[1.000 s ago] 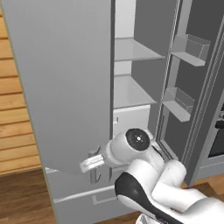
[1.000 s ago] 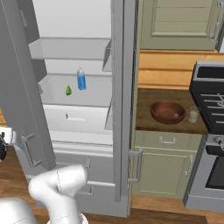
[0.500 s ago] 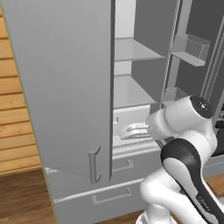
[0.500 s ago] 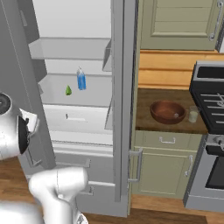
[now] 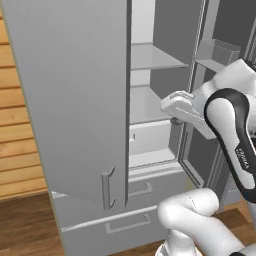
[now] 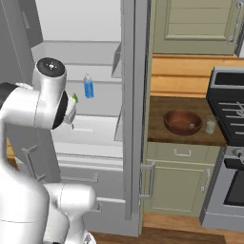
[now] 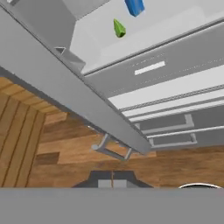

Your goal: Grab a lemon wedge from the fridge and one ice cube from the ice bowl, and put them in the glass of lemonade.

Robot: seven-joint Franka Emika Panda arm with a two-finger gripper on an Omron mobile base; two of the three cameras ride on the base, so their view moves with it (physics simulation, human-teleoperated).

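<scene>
Tall grey fridge point(image 5: 70, 100) door open; gripper point(image 7: 112, 183) jaws shut, empty. Open jaws, descend on tiny yellow-green lemon wedge point(image 7: 119, 28), avoiding blue carton point(image 7: 134, 6).

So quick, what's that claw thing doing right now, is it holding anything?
Gripper: jaws shut, holding nothing; the lemon wedge sits apart on the fridge shelf.

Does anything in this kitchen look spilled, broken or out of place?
Nothing looks spilled or broken. The tall grey fridge stands with its left door swung wide. The tiny yellow-green lemon wedge sits on a shelf beside a blue bottle.
</scene>
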